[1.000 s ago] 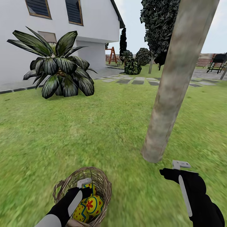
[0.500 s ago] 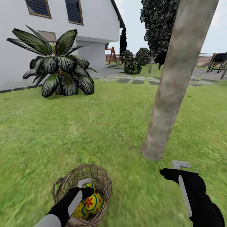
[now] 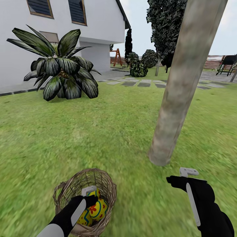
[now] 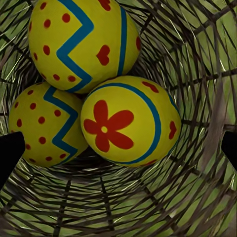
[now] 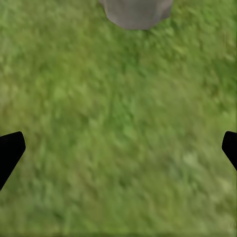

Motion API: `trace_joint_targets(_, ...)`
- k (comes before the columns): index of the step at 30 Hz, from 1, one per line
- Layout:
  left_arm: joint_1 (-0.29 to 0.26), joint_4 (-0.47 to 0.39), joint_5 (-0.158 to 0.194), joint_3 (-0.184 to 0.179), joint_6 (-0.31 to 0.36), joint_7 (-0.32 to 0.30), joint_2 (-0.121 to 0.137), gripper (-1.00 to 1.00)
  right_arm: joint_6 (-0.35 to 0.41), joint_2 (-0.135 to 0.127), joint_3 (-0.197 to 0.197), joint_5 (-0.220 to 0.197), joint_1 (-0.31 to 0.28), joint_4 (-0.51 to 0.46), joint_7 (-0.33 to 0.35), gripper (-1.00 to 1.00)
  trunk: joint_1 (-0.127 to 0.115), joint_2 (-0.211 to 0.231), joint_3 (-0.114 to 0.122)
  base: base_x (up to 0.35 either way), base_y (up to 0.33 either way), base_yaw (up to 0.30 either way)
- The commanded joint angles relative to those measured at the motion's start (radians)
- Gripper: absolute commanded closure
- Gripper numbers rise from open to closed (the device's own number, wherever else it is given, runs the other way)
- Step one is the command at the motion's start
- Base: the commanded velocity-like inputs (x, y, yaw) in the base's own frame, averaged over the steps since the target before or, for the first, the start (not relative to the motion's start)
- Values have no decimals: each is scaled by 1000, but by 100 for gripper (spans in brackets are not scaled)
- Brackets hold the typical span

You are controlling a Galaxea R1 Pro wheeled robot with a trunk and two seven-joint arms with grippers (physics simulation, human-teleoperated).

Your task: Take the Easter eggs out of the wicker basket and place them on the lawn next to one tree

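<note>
While the left gripper hangs over the wicker basket, its jaws are spread wide, the two black fingertips sitting at opposite edges of the left wrist view with nothing pinched between them. All three Easter eggs are down in the bottom of the basket, packed together and touching: one with a big red flower mark, and two with blue zigzags and red dots. From the head view you can only make out a couple of them past the gripper. The basket sits on the lawn, a bit tilted by the look of it.

Moving right, the tree with the thick grey-brown trunk comes up out of the grass, near the basket but not touching. Right gripper hovers just this side of the trunk base over bare grass, jaws also wide apart, holding nothing. Way back on the left there's a spiky palm bush by the white house.
</note>
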Motion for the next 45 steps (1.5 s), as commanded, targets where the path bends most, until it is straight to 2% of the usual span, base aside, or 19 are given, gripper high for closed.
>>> trace_joint_targets(1,0,-2,11,-6,3,9,1,-100,5,0,0,9,-1,-1,5,-100,4,-8,-4,0,0,0)
trace_joint_targets(10,-1,-3,11,-19,4,10,-2,-100,5,0,2,9,0,-1,5,-100,38,-71,-32,0,0,0)
trace_joint_targets(17,-3,-11,11,-24,4,11,-5,-100,5,0,2,9,-1,1,5,-100,38,-71,-32,0,0,0)
trace_joint_targets(23,-4,-83,11,-25,16,10,-6,-100,5,0,8,8,0,4,5,-100,38,-71,-32,0,0,0)
trace_joint_targets(28,-4,-110,11,-25,18,9,-6,-100,5,0,11,8,0,5,5,-100,38,-71,-32,0,0,0)
trace_joint_targets(35,-3,-120,11,-26,15,12,-5,-100,5,0,14,8,0,5,5,-100,65,-120,-54,0,0,0)
trace_joint_targets(41,-3,-122,11,-25,8,12,-3,-100,5,0,14,9,-1,5,5,-100,65,-120,-54,0,0,0)
trace_joint_targets(45,-3,-121,11,-24,6,13,-4,-100,5,0,13,9,0,5,5,-100,80,-148,-67,0,0,0)
